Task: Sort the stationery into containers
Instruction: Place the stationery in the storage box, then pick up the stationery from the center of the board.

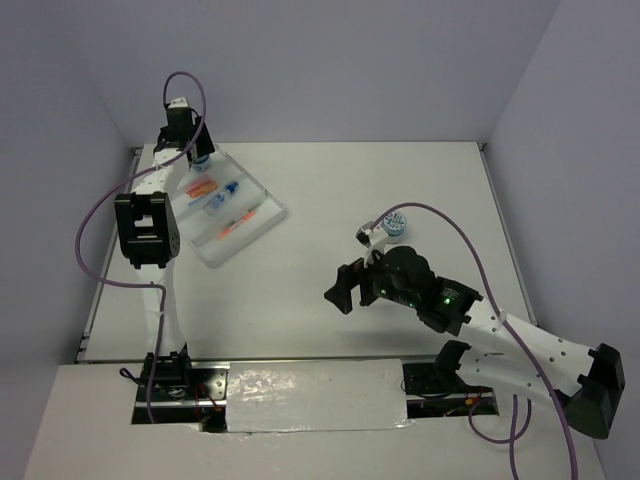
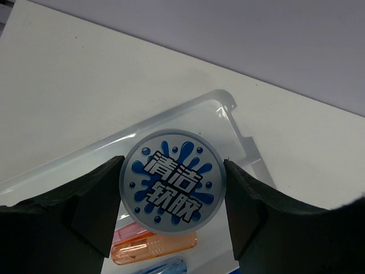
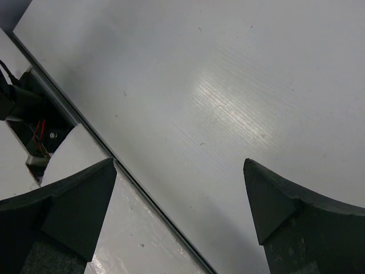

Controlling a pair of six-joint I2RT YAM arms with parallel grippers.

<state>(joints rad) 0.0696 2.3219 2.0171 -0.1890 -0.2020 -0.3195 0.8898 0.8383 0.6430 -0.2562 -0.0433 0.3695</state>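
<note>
**Blue-white pot (image 2: 174, 182) bound for the tray's far end**

At the far-left corner of the white tray (image 1: 275, 213): pinched at its round sides by the left gripper (image 2: 174, 188), fingers partway apart and pressed against it, above the far end of a compartment. Cannot tell whether seated on the tray floor or off it. Just nearer in the tray: pink (image 2: 130, 233), orange (image 2: 154, 248) and blue (image 2: 165, 267) cap-like pieces, then the bottle (image 1: 224, 194) and an orange pen (image 1: 235, 226).

Step in hand, by the look of it: setting this pot down. Next: lower until it sits flat, spread the fingers, lift clear of the rim.

Right of the tray, well apart: second pot (image 1: 396, 224) waiting on the surface. Nearer than that: right gripper (image 1: 355, 288) spread to its widest, holding nothing. Likely next there: reach over and straddle that pot.
</note>
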